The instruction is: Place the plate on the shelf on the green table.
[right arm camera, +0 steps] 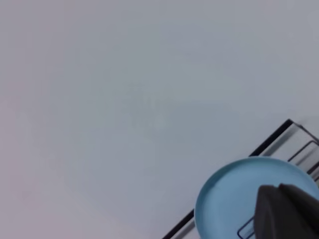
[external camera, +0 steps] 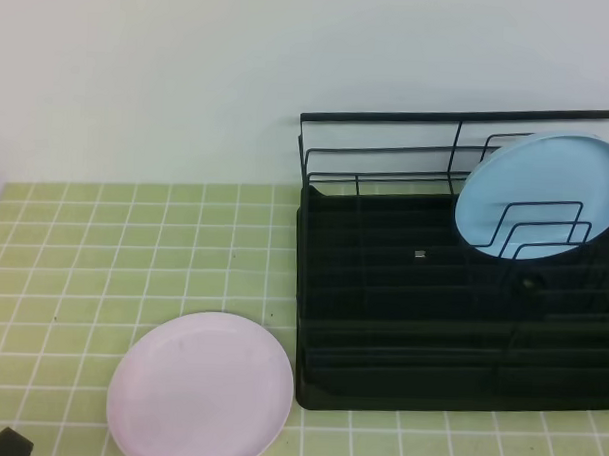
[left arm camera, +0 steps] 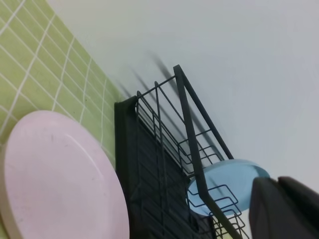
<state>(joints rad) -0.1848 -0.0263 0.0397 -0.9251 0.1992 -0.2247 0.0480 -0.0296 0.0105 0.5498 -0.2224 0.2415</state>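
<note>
Beside the shelf – blue plate among its dividers – the plate, flat; both grippers closed, empty.

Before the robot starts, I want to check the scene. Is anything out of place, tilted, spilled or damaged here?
Nothing looks spilled or damaged. The pink plate lies flat on the green table, just left of the black shelf, not yet in it. The light blue plate leans tilted against the wire dividers inside the shelf, which is normal for a rack.
</note>
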